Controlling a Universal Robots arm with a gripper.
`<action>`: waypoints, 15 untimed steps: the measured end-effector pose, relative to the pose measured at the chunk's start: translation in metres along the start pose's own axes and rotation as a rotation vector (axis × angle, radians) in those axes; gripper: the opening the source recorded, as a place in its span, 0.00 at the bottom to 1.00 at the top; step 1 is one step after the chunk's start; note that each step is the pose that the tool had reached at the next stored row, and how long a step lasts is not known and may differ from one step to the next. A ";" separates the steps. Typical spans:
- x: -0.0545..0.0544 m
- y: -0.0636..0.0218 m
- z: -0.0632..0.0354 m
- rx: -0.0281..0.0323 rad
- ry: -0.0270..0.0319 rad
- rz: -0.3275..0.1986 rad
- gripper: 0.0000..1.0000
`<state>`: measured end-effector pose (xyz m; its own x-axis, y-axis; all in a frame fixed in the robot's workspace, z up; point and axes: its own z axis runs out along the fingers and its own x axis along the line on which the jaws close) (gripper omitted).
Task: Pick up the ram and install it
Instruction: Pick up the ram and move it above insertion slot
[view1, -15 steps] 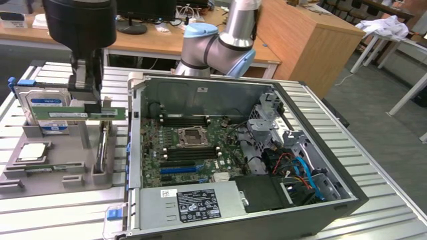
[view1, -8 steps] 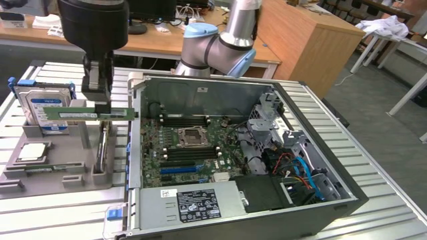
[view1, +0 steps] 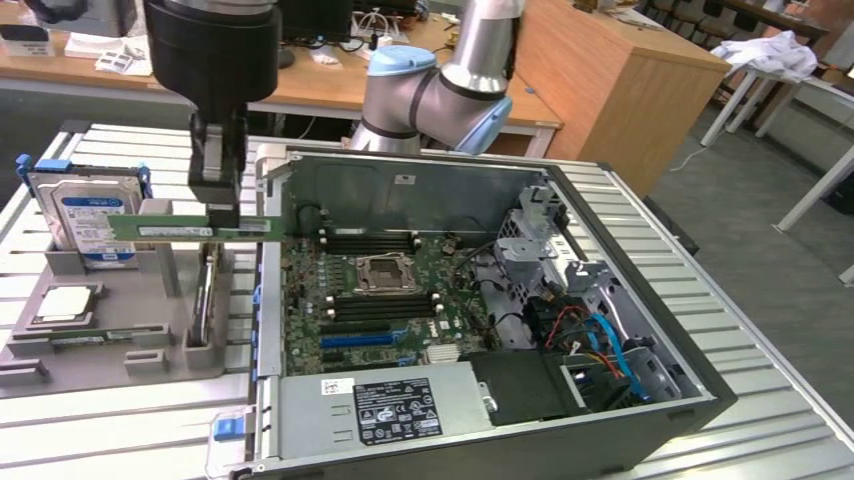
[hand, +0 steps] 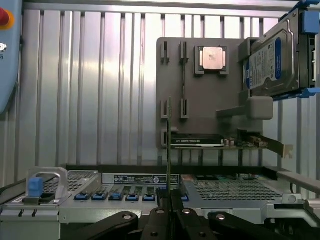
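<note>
My gripper (view1: 220, 214) is shut on the ram (view1: 160, 229), a long thin green stick held level and on edge. It hangs above the grey holder tray (view1: 127, 310) at the exterior view's left, just outside the open computer case (view1: 667, 390). In the wrist view the ram (hand: 169, 145) appears edge-on as a thin line rising from between the fingertips (hand: 161, 212). The black memory slots (view1: 367, 240) lie on the motherboard (view1: 400, 300) inside the case, to the right of the ram in the exterior view.
On the tray stand a blue-labelled hard drive (view1: 87, 215), a square silver processor chip (view1: 64, 303) and an upright expansion card (view1: 203, 300). The case holds a power supply (view1: 387, 405), a processor socket (view1: 384, 270) and cables (view1: 601, 340). The case wall (view1: 271, 260) stands between tray and motherboard.
</note>
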<state>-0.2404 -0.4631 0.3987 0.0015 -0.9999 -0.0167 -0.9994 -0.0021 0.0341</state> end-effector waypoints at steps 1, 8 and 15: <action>0.000 -0.0017 -0.0001 0.0000 0.0000 0.000 0.12; 0.001 -0.0142 -0.0005 0.0000 0.0000 0.000 0.12; 0.001 -0.0267 -0.0009 0.0000 0.0000 0.000 0.12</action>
<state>-0.2137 -0.4645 0.3987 0.0016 -0.9999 -0.0167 -0.9994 -0.0022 0.0341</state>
